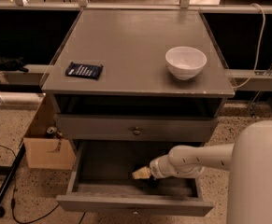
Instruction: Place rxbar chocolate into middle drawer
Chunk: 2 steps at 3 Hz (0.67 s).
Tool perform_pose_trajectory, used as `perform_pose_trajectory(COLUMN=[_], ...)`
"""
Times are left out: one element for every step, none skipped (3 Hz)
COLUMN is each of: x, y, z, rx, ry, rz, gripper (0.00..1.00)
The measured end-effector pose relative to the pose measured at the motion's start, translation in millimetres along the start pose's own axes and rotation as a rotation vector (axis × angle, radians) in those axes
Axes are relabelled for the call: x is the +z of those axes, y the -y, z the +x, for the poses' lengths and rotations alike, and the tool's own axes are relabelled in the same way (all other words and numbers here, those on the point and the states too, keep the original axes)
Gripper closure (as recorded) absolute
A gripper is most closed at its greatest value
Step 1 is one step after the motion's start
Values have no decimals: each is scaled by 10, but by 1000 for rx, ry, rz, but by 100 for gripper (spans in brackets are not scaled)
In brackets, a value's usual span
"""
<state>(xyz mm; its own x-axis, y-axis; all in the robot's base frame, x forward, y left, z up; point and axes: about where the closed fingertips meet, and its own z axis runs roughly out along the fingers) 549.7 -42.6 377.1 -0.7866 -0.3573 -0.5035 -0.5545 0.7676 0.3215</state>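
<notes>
Camera view shows your hand low inside the open middle drawer, and you cannot tell if it has hold of anything. The rxbar chocolate is not plain to see, so it is likely at or under the hand and the job looks nearly done. A bluish bar lies far up and left of the hand on the worktop.

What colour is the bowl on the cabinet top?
The bowl is white, camera view; the gripper is inside the open drawer.

Dim warm light shadows the end effector inside the drawer.
</notes>
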Motion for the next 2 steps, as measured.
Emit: perform_pose_trajectory(x=[0, 0], y=[0, 0], z=[0, 0], rx=[0, 0], ry=[0, 0], rz=[0, 0], gripper=[0, 0])
